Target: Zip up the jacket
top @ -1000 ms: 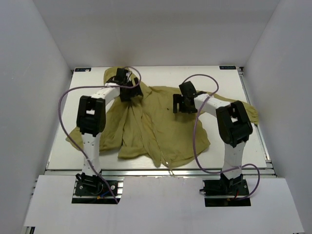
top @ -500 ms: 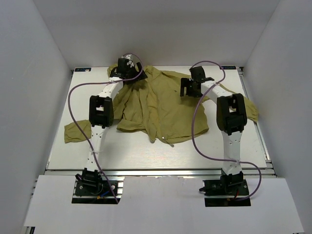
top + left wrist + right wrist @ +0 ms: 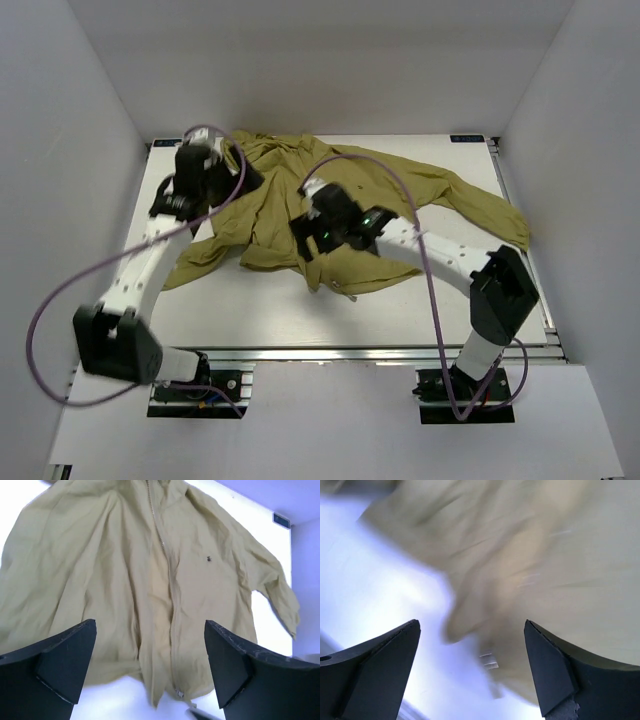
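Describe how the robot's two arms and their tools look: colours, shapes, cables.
The left arm and right arm have white links, bulky black joint housings and looping purple cables. The left tool and right tool each have two black wedge-shaped fingers.

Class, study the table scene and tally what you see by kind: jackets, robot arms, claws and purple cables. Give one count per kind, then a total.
Jacket: 1
Robot arms: 2, left arm and right arm
Claws: 2, left claw and right claw, both open
Purple cables: 2, left cable and right cable
Total: 7
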`<state>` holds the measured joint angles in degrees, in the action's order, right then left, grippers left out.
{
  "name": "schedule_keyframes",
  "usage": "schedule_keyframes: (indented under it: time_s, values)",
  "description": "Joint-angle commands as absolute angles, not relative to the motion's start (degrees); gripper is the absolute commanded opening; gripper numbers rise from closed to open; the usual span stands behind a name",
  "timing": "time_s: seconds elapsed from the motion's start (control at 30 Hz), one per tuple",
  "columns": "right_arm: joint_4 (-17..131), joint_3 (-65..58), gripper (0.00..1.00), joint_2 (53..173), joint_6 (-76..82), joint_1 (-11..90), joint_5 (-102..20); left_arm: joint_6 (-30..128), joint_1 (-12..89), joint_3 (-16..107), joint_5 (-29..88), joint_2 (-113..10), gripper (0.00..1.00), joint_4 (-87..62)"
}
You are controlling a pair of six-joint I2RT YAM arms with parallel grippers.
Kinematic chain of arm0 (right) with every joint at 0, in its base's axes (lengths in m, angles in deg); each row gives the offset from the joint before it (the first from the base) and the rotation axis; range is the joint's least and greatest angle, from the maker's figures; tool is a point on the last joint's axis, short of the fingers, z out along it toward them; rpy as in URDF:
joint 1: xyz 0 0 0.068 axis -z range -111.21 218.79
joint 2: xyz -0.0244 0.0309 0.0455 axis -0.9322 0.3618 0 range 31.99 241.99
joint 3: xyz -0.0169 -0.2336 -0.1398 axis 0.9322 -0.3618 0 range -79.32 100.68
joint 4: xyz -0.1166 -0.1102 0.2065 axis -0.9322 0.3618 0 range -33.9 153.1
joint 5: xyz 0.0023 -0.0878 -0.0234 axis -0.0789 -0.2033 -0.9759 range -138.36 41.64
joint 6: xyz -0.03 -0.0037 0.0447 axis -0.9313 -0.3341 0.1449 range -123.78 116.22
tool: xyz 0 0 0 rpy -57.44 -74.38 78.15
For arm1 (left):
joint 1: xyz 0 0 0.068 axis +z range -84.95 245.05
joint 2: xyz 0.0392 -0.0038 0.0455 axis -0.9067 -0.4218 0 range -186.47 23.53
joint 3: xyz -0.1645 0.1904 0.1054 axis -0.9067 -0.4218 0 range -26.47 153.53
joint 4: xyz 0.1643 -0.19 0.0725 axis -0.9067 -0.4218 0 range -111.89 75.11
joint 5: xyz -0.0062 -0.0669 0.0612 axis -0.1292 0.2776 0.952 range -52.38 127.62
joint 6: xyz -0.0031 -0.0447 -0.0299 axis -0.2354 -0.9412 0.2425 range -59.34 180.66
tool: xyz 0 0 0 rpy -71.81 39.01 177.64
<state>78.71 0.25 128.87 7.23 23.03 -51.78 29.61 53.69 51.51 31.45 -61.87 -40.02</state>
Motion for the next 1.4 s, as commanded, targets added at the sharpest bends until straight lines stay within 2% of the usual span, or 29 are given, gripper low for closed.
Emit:
schedule_keyframes:
  time_s: [0.0, 0.17, 0.3, 0.4, 0.43, 0.5, 0.53, 0.6, 0.63, 0.67, 0.8, 0.83, 0.9, 1.1, 1.3, 1.33, 1.37]
  values:
    - [81.07, -3.02, 0.89, 130.25, 11.86, 14.93, -56.87, 24.36, 53.71, 33.37, 34.46, -53.48, 0.98, -42.05]
    - [81.15, -1.19, 0.82, 136.12, 17.84, 12.45, -56.00, 21.11, 53.71, 22.67, 32.44, -49.06, 0.98, -39.16]
    - [79.22, 0.48, 0.80, 140.70, 17.23, 11.92, -57.32, 20.58, 53.54, 20.81, 28.75, -52.92, 0.98, -35.99]
    - [78.08, 2.50, 0.74, 144.21, 16.79, 11.92, -58.20, 20.58, 53.62, 21.34, 28.30, -56.70, 0.98, -33.79]
    - [77.99, 3.20, 0.63, 145.09, 16.88, 11.92, -58.20, 20.66, 53.54, 21.52, 28.39, -58.63, 0.98, -33.35]
    - [78.86, 4.87, 0.47, 146.94, 17.75, 11.92, -58.29, 21.10, 53.62, 22.31, 28.04, -60.83, 0.95, -32.73]
    - [78.78, 5.14, 0.32, 147.21, 18.63, 11.92, -58.38, 21.37, 53.62, 22.74, 28.48, -61.97, 0.93, -33.00]
    - [79.21, 5.32, 0.20, 147.56, 19.51, 11.92, -58.81, 21.72, 53.54, 23.89, 29.88, -64.79, 0.85, -33.87]
    - [79.48, 5.23, 0.07, 147.39, 19.95, 11.92, -58.73, 21.89, 53.54, 24.15, 30.50, -65.58, 0.80, -34.14]
    - [79.74, 5.23, 0.02, 146.52, 19.95, 11.92, -58.56, 21.90, 53.62, 25.03, 30.59, -66.98, 0.75, -34.75]
    - [78.96, 3.83, 0.00, 142.12, 20.04, 11.92, -51.73, 22.25, 53.54, 27.22, 34.70, -69.19, 0.40, -37.39]
    - [78.61, 3.13, 0.00, 140.98, 20.04, 11.92, -49.61, 21.99, 53.54, 27.67, 35.77, -69.28, 0.21, -38.26]
    - [77.29, 2.08, 0.00, 137.03, 20.13, 11.92, -42.08, 20.85, 53.62, 28.72, 38.57, -69.19, 0.00, -41.77]
    - [65.35, -10.65, 0.00, 127.53, 28.71, 15.78, -24.06, 17.33, 53.62, 29.61, 46.23, -64.47, 0.00, -50.39]
    - [62.61, -21.91, 0.00, 126.38, 34.62, 18.07, -21.46, 14.87, 53.62, 27.85, 50.89, -58.39, 0.00, -57.51]
    - [62.69, -23.14, 0.05, 126.47, 35.41, 18.16, -21.46, 14.78, 53.71, 26.80, 50.89, -57.16, 0.03, -58.56]
    - [63.39, -24.20, 0.07, 126.47, 36.03, 18.25, -21.90, 14.78, 53.62, 26.27, 50.37, -56.54, 0.19, -59.01]
